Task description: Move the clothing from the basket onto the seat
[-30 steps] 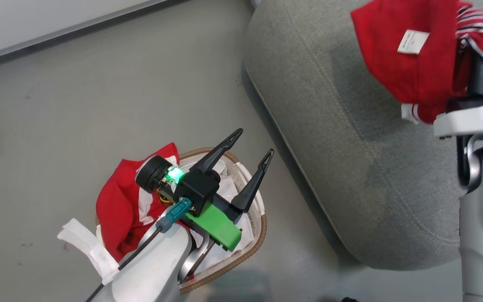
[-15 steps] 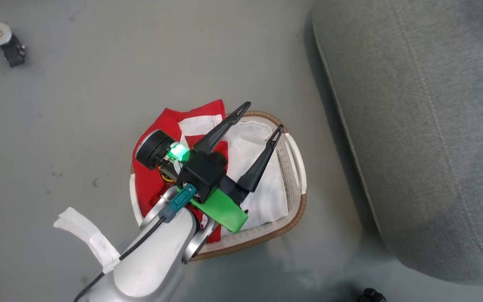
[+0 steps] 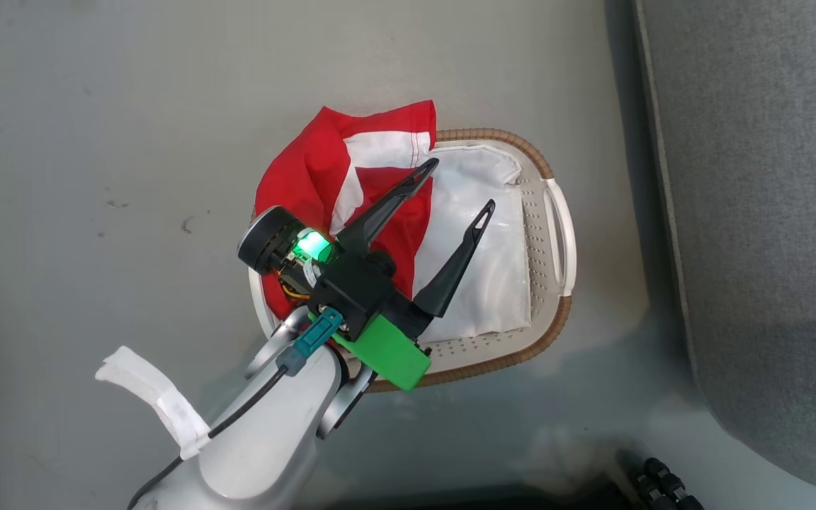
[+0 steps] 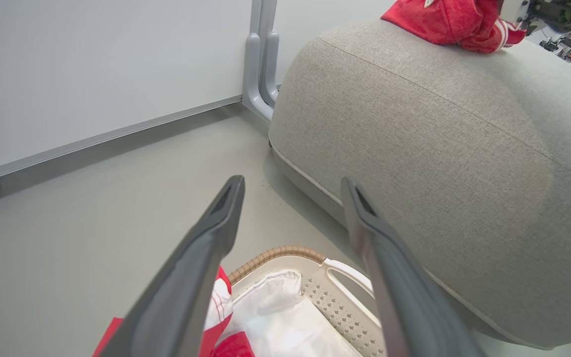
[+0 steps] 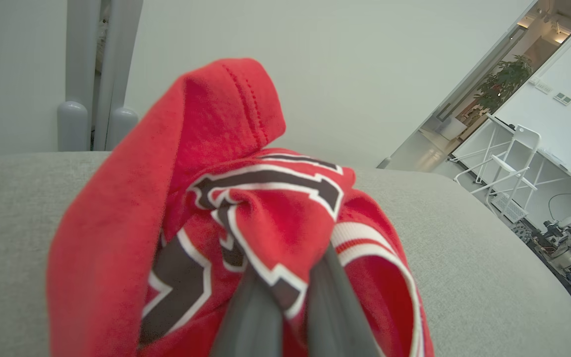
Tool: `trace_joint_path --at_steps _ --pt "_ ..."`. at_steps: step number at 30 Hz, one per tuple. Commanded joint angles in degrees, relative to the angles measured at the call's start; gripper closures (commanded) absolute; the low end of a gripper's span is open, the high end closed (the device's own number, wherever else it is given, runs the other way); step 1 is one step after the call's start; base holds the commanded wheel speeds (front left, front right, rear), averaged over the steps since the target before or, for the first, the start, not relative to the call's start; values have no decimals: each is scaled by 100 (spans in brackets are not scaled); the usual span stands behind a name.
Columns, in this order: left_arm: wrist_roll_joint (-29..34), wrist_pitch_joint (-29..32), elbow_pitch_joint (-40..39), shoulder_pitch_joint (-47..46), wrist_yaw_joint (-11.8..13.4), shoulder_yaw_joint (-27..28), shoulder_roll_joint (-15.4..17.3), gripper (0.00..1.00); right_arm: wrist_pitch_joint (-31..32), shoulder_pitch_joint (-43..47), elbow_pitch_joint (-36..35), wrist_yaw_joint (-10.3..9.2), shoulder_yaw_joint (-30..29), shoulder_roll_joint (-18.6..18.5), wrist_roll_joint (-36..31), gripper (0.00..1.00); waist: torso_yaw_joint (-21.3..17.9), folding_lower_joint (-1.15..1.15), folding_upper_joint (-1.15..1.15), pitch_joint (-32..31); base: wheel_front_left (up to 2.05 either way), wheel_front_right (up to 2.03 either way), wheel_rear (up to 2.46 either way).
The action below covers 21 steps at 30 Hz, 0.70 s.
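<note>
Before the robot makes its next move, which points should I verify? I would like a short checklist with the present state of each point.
1. Jaws of the left gripper open and empty: ok.
2. The left gripper is above the basket: ok.
3. The basket is emptied of clothing: not ok; a red garment lies in it, draped over the rim.
4. The white liner is free of that garment, so it is not grabbed too: cannot tell; the two lie against each other.
5. The jersey rests on the seat: ok.
6. The right gripper has let go of the jersey: not ok; its jaws are shut on it.
</note>
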Motion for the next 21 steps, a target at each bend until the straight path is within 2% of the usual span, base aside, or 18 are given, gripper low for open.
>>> trace_joint_path --at_steps 1,3,4,5,6,7,12,21 --pt "14 -5 -12 -121 -20 20 0 0 -53 51 72 -8 -23 32 -71 100 54 -1 21 99 0 0 0" --pt "15 -5 11 -116 -20 32 12 0 -95 65 159 -8 -39 144 -110 100 10 -1 21 77 0 0 0" --pt "10 -5 28 -108 -20 47 24 0 -108 82 181 -8 -37 222 -122 76 -23 -1 21 54 0 0 0" --pt "3 -5 37 -106 -20 49 36 0 -122 93 194 -8 -31 302 -115 59 -55 -1 21 36 0 0 0" --pt "-26 -5 56 -109 -20 78 62 0 -125 119 200 -8 -19 389 -126 15 -99 -1 21 9 0 0 0" --pt "-47 -5 70 -117 -20 120 80 0 -130 152 182 -8 -16 458 -129 0 -125 -1 21 -18 0 0 0" --pt "-93 -5 188 -102 -20 318 77 0 -140 434 -49 -8 123 760 -100 0 -186 -1 21 -316 0 0 0" --pt "-202 -5 249 280 -20 864 -103 0 -142 1224 -460 -8 468 1033 76 0 -115 -1 21 -1227 0 0 0"
